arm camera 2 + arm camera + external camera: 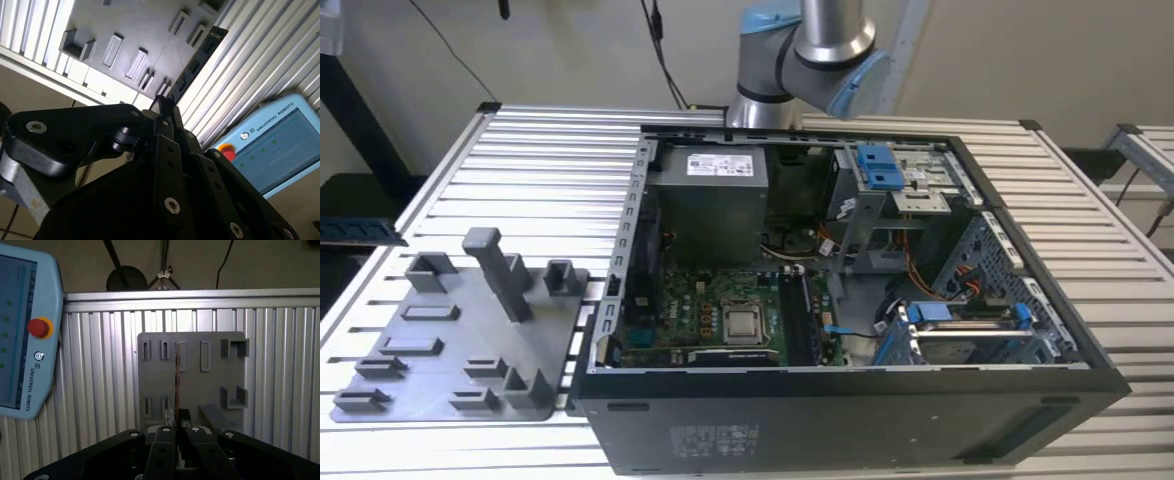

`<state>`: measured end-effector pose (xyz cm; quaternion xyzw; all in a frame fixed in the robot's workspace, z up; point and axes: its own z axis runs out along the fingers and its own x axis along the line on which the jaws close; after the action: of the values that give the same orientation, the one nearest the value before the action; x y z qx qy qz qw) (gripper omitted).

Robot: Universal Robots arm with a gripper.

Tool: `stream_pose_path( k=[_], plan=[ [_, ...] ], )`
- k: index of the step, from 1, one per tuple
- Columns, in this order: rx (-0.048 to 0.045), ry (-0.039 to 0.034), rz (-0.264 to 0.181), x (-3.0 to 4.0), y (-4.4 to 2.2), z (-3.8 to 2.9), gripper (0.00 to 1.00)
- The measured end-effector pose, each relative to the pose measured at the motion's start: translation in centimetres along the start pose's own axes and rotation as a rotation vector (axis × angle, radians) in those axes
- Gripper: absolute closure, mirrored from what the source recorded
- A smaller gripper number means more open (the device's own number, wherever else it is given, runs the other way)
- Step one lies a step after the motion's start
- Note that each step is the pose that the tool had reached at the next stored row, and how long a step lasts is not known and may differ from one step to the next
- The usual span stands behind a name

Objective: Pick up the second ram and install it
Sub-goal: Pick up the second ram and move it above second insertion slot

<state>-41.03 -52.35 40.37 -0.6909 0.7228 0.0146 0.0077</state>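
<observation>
My gripper [176, 419] is shut on the second ram [176, 375], a thin dark board that I see edge-on in the first wrist view, sticking out from between the fingertips. In the second wrist view the same ram [200, 55] shows as a long dark strip reaching beyond the gripper [165, 104]. Far behind it lies the grey holder tray [192, 390] with its slots and posts. In the exterior view the tray [454, 345] rests on the table at the exterior view's left, and the arm [807, 45] rises behind the open computer case [854, 420].
Inside the case a green motherboard [720, 310] lies flat, with a grey power supply [707, 195] and blue drive brackets [881, 165] around it. A light blue teach pendant [25, 340] with a red button lies on the ribbed aluminium table [100, 390] beside the tray.
</observation>
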Motion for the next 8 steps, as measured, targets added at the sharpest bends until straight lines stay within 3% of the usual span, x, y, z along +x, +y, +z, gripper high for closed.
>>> stream_pose_path(
  k=[8],
  plan=[
    [-0.001, 0.0001, 0.0, -0.05, -1.11, -0.01, 0.86]
  ],
)
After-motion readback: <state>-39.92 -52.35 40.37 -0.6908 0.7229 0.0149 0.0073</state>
